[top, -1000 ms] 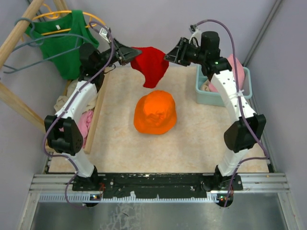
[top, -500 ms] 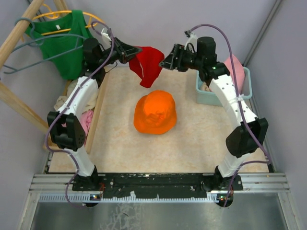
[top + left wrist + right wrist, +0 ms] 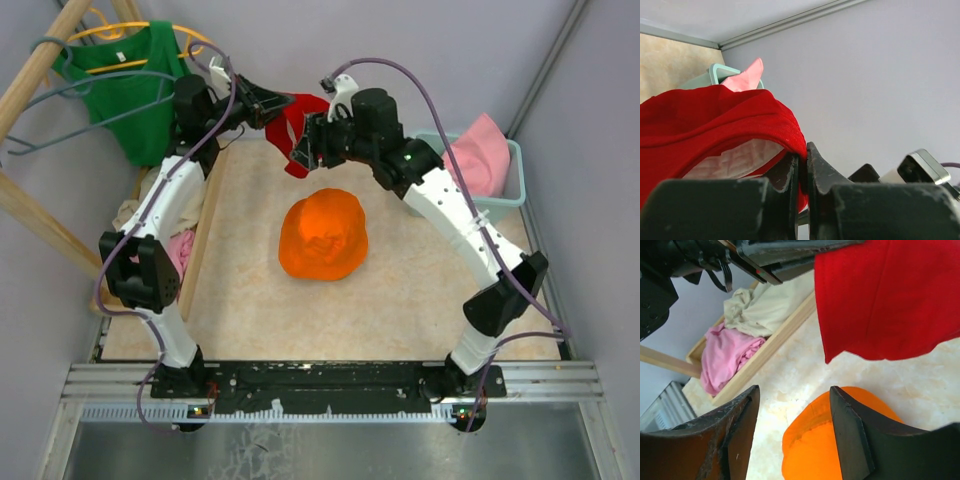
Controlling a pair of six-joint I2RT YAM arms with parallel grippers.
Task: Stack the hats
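Note:
The red hat (image 3: 287,132) hangs in the air at the back of the table, and my left gripper (image 3: 272,105) is shut on its brim (image 3: 801,150). In the left wrist view its pale lining shows under the red crown (image 3: 715,117). My right gripper (image 3: 310,148) is right beside the hanging hat, open and empty. In the right wrist view the red hat (image 3: 890,300) hangs above and beyond its fingers (image 3: 742,432). The orange hat (image 3: 323,236) lies crown up in the middle of the table, below the right gripper (image 3: 794,390).
A teal bin (image 3: 505,196) at the back right holds a pink fabric item (image 3: 478,152). A wooden tray (image 3: 198,250) along the left edge holds beige cloth (image 3: 135,212) and pink cloth (image 3: 181,252). A green tank top (image 3: 140,85) hangs at the back left.
The right gripper has come off the red hat's right edge and swung left in front of it. The hat, first spread between both grippers, now droops from the left one alone.

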